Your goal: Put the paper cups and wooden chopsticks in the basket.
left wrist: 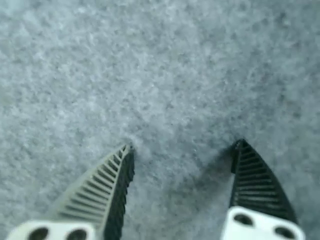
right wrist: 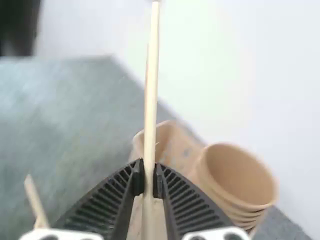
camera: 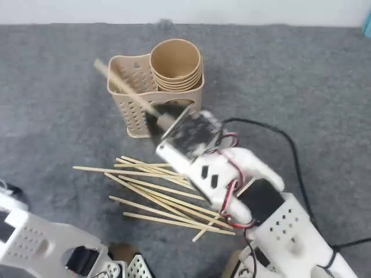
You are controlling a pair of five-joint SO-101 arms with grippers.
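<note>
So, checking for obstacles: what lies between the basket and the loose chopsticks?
Bare grey mat, seen in the high view between basket and loose chopsticks; the right gripper, shut on one chopstick, hangs above it.

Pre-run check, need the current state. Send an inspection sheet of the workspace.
Surface: grey felt-like mat covers the table.
Job's things: beige perforated basket stands upright. Paper cups are stacked in one compartment. One chopstick is held tilted over the other compartment. Loose chopsticks lie scattered on the mat in front of the basket.
Clutter: nothing seen.
Hands: right hand is shut on the chopstick. Left hand is open above bare mat.
Cables: black cable loops over the mat beside the right arm. Red wires run along that arm.
Surroundings: pale wall beyond the mat.
</note>
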